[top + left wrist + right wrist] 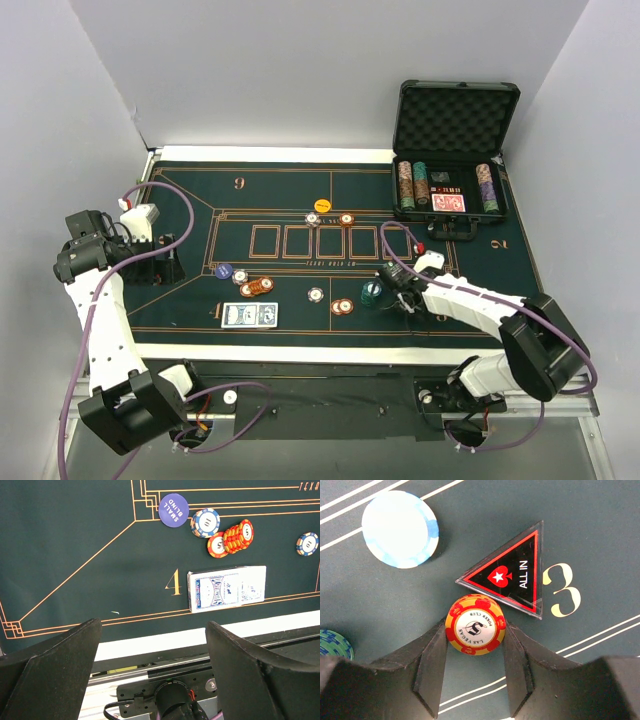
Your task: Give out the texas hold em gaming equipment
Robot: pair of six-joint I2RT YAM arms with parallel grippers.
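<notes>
My right gripper is shut on an orange-and-red poker chip, held flat between the fingers beside the number 3; whether it touches the felt I cannot tell. A black triangular ALL IN marker lies just beyond it, with a pale blue-white chip farther off and a teal chip at the left. In the top view this gripper is right of a teal chip stack. My left gripper is open and holds nothing, near the table's left front. Blue-backed cards lie by the number 4.
An open black case with chip rows and a red deck stands at the back right. A SMALL BLIND disc, a white-blue chip and an orange stack lie above the cards. More chips dot the felt's centre.
</notes>
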